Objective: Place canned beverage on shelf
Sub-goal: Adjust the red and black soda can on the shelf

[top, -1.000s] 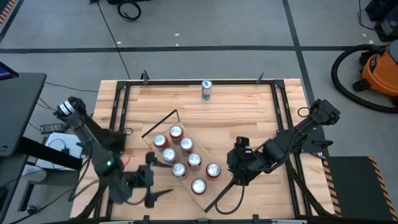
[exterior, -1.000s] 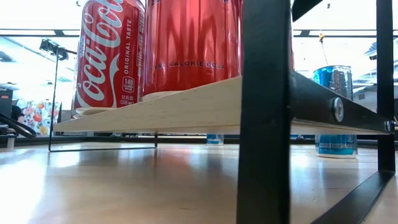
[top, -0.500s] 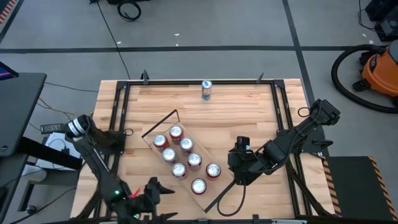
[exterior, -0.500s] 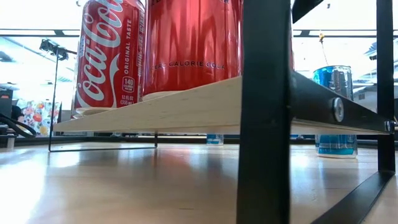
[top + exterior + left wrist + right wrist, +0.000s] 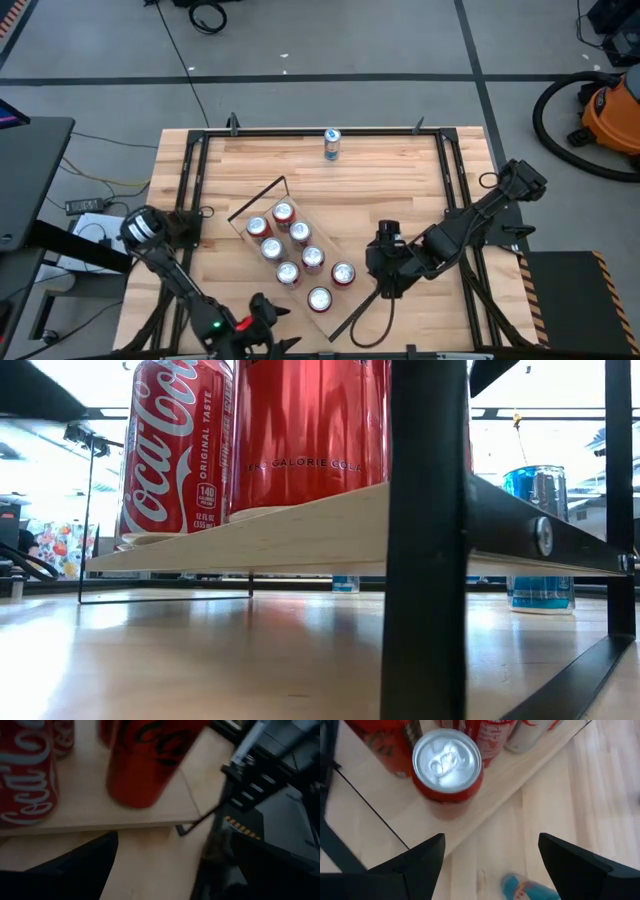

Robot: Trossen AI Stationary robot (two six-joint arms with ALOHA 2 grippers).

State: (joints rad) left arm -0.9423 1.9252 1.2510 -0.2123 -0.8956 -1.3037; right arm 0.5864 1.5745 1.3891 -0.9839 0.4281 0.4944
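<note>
Right claw [image 5: 372,272] hovers open beside the shelf [image 5: 262,200], holding nothing.

From above you get even, soft light with only faint shadows under the arms on the counter [image 5: 400,180]. At counter height the bright room behind washes out to white, so the black rod [image 5: 425,540] of the shelf [image 5: 300,535] stands in silhouette and the wood below shows a pale sheen. Your left wrist picture is dim and smeared with blur; the red cans [image 5: 145,760] there have soft edges. The right wrist picture is bright, with glare on a can lid [image 5: 447,760] and some blur toward the edges.
</note>
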